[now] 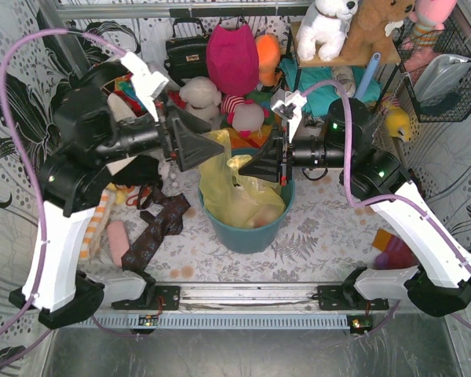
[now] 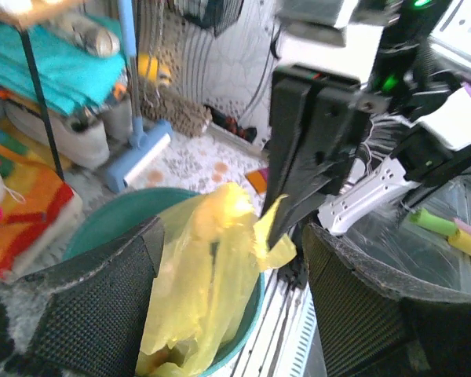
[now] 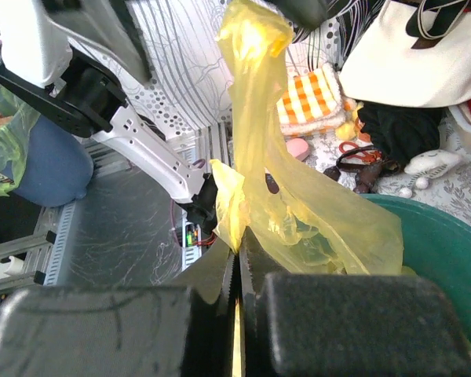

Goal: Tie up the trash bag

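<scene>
- Right wrist view: the right gripper [image 3: 238, 263] is seen closed, with a fold of the trash bag [image 3: 255, 141] pinched between its jaws.
- Left wrist view: the left gripper [image 2: 234, 243] is held wide, its fingers [image 2: 102, 306] standing to either side of the bag's raised neck.
- Top external view: the bag is seated in the teal bin [image 1: 247, 234], its top lifted between both grippers; plush toys [image 1: 200, 93] are piled behind.

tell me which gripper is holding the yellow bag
The right gripper, shut on the trash bag; the left gripper is open and grips nothing.
</scene>
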You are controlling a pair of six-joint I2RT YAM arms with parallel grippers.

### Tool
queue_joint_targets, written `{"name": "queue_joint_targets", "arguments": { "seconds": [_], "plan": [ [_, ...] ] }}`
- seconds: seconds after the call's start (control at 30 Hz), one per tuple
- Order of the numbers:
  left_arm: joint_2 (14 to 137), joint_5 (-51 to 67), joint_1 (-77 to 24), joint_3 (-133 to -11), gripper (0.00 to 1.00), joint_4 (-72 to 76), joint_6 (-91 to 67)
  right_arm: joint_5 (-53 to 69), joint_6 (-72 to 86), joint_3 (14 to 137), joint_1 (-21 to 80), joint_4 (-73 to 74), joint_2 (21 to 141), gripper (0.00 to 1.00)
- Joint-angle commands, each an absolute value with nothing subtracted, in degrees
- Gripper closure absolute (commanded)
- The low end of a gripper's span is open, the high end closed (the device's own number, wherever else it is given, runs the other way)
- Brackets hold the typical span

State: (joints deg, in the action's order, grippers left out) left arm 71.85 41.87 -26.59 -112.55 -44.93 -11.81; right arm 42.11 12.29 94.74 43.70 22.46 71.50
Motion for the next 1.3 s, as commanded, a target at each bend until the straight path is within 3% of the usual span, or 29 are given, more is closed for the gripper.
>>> {"name": "queue_joint_targets", "arguments": {
  "seconds": [0.0,0.23,0.57,0.8,1.03,1.27],
  "plan": [
    [69.08,37.84,-26.61,-116.39,0.2,-43.43,-11.18,42.16,10.68,96.67,43.84,22.27,70.84,1.0],
    [66.04,50.53,-28.74,-108.85,0.29,-26.48,-24.67,41.43,10.35,96.82,43.81,22.31,69.85,1.0],
    [68.51,32.29,-48.65,-107.45,0.32,-31.89,-18.09,22.91,5.45,109.21,43.85,36.43,73.29,1.0],
    [68.23,20.23,-53.76,-103.59,0.33,-28.24,-19.86,12.65,9.33,113.27,43.86,41.59,74.35,1.0],
    [68.69,14.56,-53.9,-102.37,0.33,-27.15,-18.91,23.95,9.05,106.36,43.86,35.2,71.04,1.0],
    [66.39,12.69,-53.88,-100.05,0.34,-26.18,-15.1,34.67,4.97,105.27,43.81,37.7,69.62,1.0]
  ]
}}
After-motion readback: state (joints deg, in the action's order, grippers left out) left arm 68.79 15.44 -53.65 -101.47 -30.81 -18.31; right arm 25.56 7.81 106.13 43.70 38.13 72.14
